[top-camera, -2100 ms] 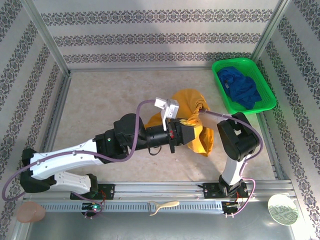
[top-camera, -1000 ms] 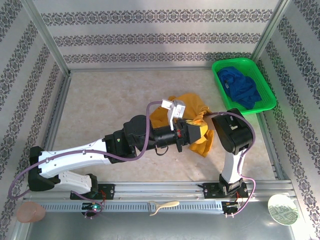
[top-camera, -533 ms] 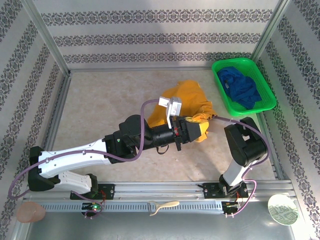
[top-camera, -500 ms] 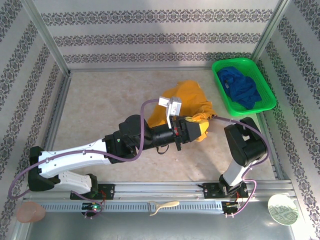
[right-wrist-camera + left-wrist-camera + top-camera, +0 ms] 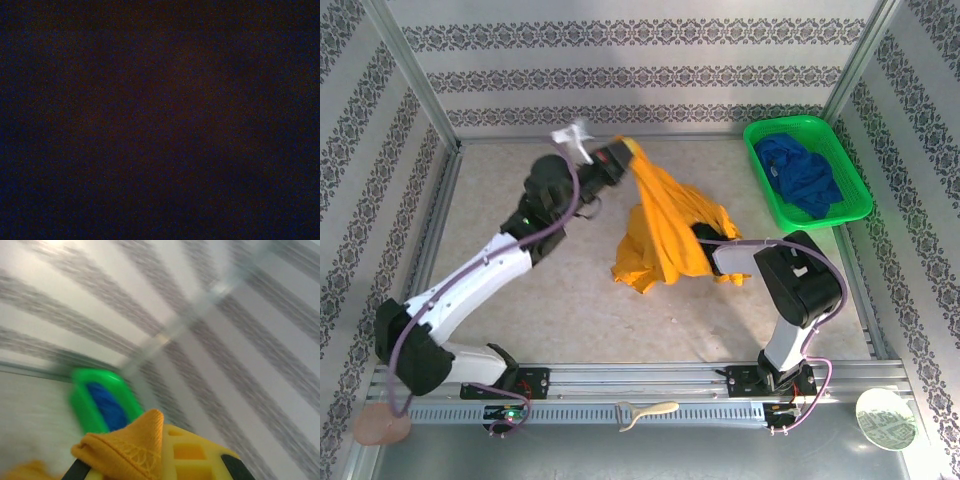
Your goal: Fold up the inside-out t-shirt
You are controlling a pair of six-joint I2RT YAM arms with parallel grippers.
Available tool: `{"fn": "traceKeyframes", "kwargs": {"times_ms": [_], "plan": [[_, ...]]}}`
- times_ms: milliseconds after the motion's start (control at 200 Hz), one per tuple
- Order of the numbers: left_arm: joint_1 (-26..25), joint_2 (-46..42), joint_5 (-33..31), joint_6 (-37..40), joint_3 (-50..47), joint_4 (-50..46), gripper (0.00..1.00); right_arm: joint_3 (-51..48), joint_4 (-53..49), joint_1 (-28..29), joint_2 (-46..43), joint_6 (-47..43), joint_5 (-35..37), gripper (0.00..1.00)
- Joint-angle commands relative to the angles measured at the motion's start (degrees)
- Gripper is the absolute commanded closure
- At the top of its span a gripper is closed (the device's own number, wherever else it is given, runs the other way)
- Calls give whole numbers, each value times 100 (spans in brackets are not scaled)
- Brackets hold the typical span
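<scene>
A pale pink disc (image 5: 380,425) is lying on the near rail at 7 o'clock. From there the left arm (image 5: 470,285) is stretching across the beige, matte desk (image 5: 520,210) toward 11 o'clock. The left claw (image 5: 616,157) is raised there and is clamping shut on a corner of the shirt (image 5: 665,225). In the left wrist view that corner (image 5: 125,452) is bunching into a soft ribbed peak between the jaws.

The shirt is mustard cotton. It is slanting down from the claw in a long creased band toward the desk's centre. Its lower end is pooling in loose rumpled folds just right of centre.

A slim cream utensil (image 5: 645,412) is lying on the rail at 6 o'clock.

The right claw (image 5: 703,236) is sitting low near the desk's centre, closed, with its tips buried in the shirt's right-hand folds and gripping them. The right wrist view is dark.

At 2 o'clock a green plastic basket (image 5: 760,135), rectangular with slotted walls, is holding a crumpled blue cloth (image 5: 800,175). The left wrist view is showing both blurred, basket (image 5: 80,395) and cloth (image 5: 107,405).

A round patterned plate (image 5: 885,420) is resting on the rail at 5 o'clock.
</scene>
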Motion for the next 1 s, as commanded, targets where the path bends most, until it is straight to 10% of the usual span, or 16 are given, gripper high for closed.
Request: {"fn": "traceKeyframes", "kwargs": {"times_ms": [0,295,590,784,994], "plan": [[942,611,265,-672,-217,-2,100,-104,-805,348,-597,-559,-199,100],[1860,3029,1318,-1175,-53,273,100,669,-3103,685,-2033,-1499,-412,100],[1834,3068,1529,-344,-492,-240,100,1719,-3914,-94,-2411,-1825,-517,100],[1825,1539,2049,394,-793,-909,45,2133,-4198,-281,-2015,-2371,-25,100],[1388,78,2007,475,-816,-1683,25,2456,-4158,-372,-1815,-2411,40,100]]}}
